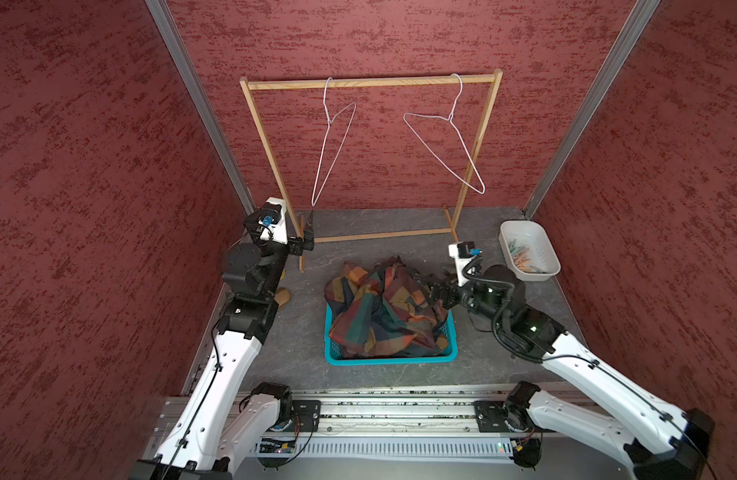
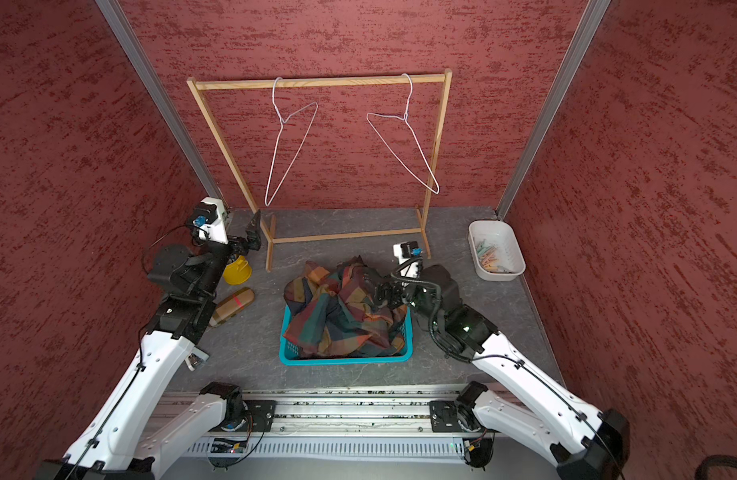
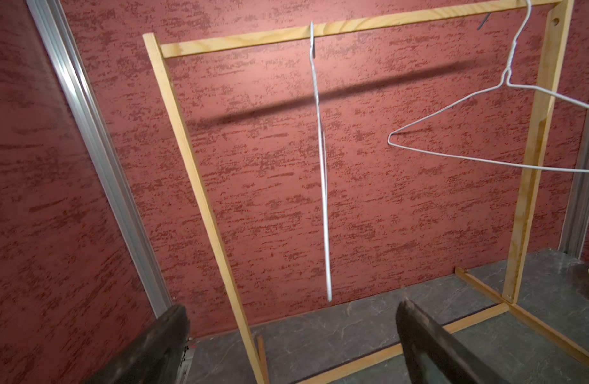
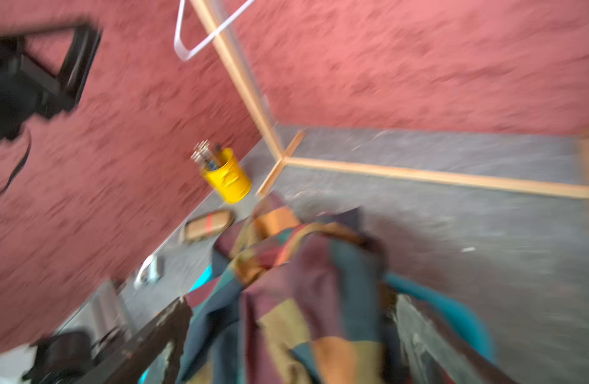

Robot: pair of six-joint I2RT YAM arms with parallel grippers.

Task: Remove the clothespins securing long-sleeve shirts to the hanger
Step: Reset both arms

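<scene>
The plaid long-sleeve shirts lie in a crumpled heap in a teal basket, seen in both top views. Two bare white wire hangers hang on the wooden rack. Pale clothespins lie in a white tub at the right. My left gripper is open and empty beside the rack's left foot, facing the hangers. My right gripper is open over the heap's right edge; plaid cloth shows between its wide-apart fingers in a blurred wrist view.
A yellow cup holding pens and a brown rolled case sit by the left wall near my left arm. A small metal clip lies further forward. Red walls close in three sides. The rack's base bars lie on the grey floor.
</scene>
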